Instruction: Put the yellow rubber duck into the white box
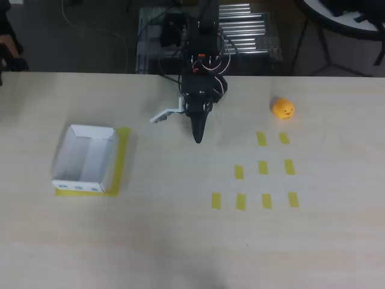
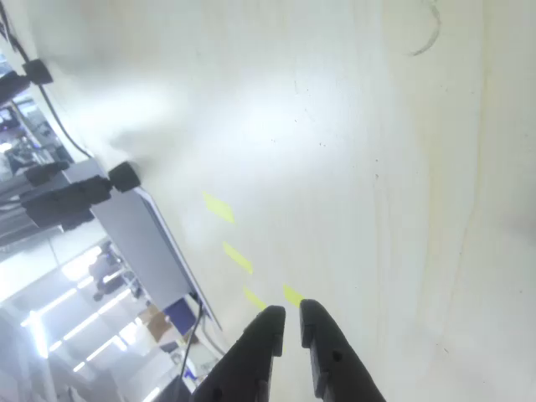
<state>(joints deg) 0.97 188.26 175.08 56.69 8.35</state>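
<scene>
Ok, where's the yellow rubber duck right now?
In the overhead view, the yellow rubber duck sits on the table's right side, just above the yellow tape strips, right of the arm.

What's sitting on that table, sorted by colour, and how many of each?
Orange-yellow: 1, the rubber duck
White: 1, the open box
Yellow: 10, namely 9 small tape strips and 1 tape border under the box
Black: 1, the robot arm's hand
Total: 13
</scene>
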